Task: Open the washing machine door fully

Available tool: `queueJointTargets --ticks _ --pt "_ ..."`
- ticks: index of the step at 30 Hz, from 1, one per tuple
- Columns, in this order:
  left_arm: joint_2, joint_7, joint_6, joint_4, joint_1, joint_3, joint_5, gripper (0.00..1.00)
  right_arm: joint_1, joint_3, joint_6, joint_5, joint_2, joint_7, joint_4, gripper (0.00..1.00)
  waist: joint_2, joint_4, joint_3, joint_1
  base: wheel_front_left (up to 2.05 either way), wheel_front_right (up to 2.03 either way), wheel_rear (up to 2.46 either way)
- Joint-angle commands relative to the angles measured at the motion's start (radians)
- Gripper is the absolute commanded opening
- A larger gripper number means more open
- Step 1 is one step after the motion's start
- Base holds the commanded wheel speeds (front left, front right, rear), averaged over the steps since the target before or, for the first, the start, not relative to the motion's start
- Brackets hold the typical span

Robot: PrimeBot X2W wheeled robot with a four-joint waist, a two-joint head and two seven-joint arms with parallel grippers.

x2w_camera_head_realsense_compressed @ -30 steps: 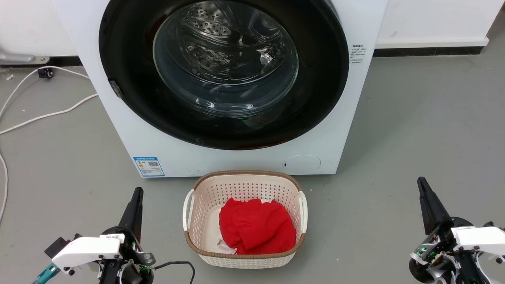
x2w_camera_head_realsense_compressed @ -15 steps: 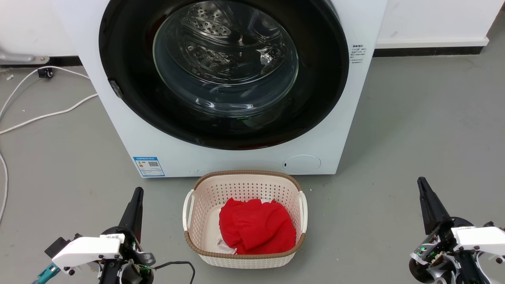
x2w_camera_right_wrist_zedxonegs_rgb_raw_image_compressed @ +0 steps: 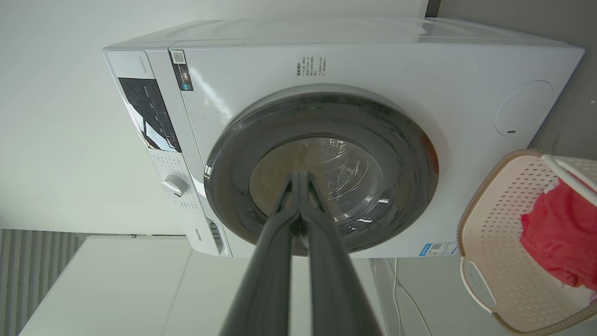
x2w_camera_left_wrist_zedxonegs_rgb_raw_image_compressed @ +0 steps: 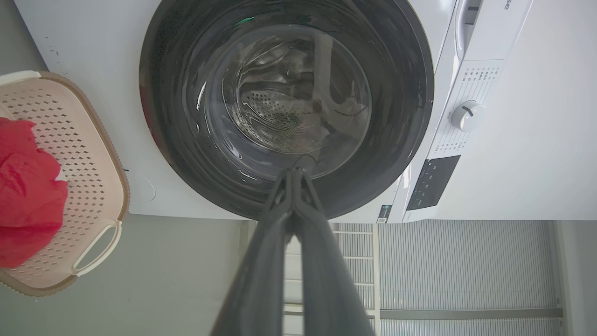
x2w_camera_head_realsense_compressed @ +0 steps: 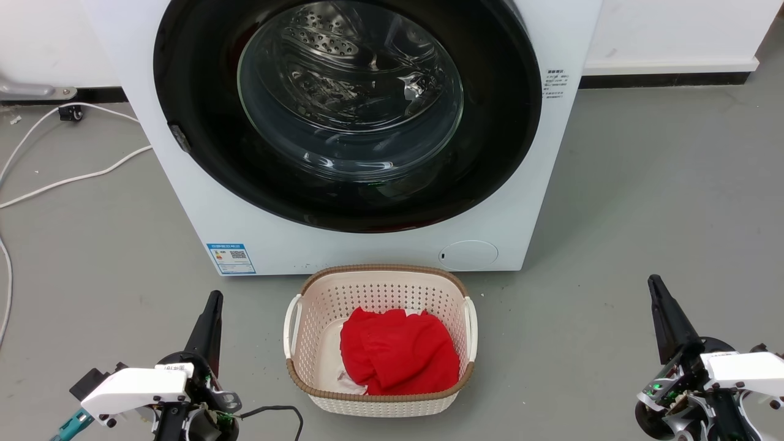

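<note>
In the head view, white cables (x2w_camera_head_realsense_compressed: pixel 61 180) trail over the grey floor (x2w_camera_head_realsense_compressed: pixel 92 245) along the far left edge, well apart from the left gripper (x2w_camera_head_realsense_compressed: pixel 214 297). That gripper sits in the lower left with its two dark fingers pressed together at the tips and gripping nothing. A stretch of floor separates it from the washing machine (x2w_camera_head_realsense_compressed: pixel 202 214), whose white front takes up the upper middle of the frame. A blue label (x2w_camera_head_realsense_compressed: pixel 231 258) sits at the machine's lower left corner. The washing machine door (x2w_camera_head_realsense_compressed: pixel 349 98) lies closed flat against that front, with its glossy black rim nearly reaching both side edges. A small grey catch (x2w_camera_head_realsense_compressed: pixel 179 138) shows on the rim's left side, and the perforated drum is visible through the glass. A round flap (x2w_camera_head_realsense_compressed: pixel 468 255) sits low on the right of the front. Just below the machine's bottom edge, in the lower middle, a pale perforated basket (x2w_camera_head_realsense_compressed: pixel 380 271) with a brown rim stands on the floor. It holds a crumpled red cloth (x2w_camera_head_realsense_compressed: pixel 398 358) with a bit of white showing beneath it. To the right, a wide area of floor runs up to the dark skirting. The right gripper (x2w_camera_head_realsense_compressed: pixel 654 280) sits in the lower right corner, well apart from the basket, its fingers likewise closed tip to tip on nothing.
</note>
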Motion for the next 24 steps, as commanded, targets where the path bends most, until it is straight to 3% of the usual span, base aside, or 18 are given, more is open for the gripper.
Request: queueJointTargets --ticks 1,5,6,17,24 --pt "-0.001 0.001 -0.003 0.001 -0.009 0.004 0.002 0.0 -0.013 -0.001 0.0 -0.007 0.004 0.002 0.0 0.0 0.0 0.0 0.0 0.0 0.0 0.0 0.0" --pt "-0.001 0.001 -0.003 0.001 -0.009 0.004 0.002 0.0 -0.013 -0.001 0.0 -0.007 0.004 0.002 0.0 0.0 0.0 0.0 0.0 0.0 0.0 0.0 0.0" --pt "0.0 0.0 0.0 0.0 0.0 0.0 0.001 1.0 0.0 0.0 0.0 0.0 0.0 0.0 0.0 1.0 0.0 0.0 0.0 0.0 0.0 0.0 0.0" --pt "0.0 -0.036 0.0 -0.026 0.011 -0.033 0.02 1.0 0.024 0.03 0.0 -0.016 0.001 -0.048 -0.027 1.0 0.0 0.0 0.001 0.0 0.0 0.0 0.0" --pt "0.018 -0.076 0.0 -0.051 0.013 -0.062 0.048 1.0 0.029 0.034 0.0 -0.093 0.002 -0.081 -0.047 1.0 0.0 -0.001 0.0 0.0 0.0 0.0 0.0"
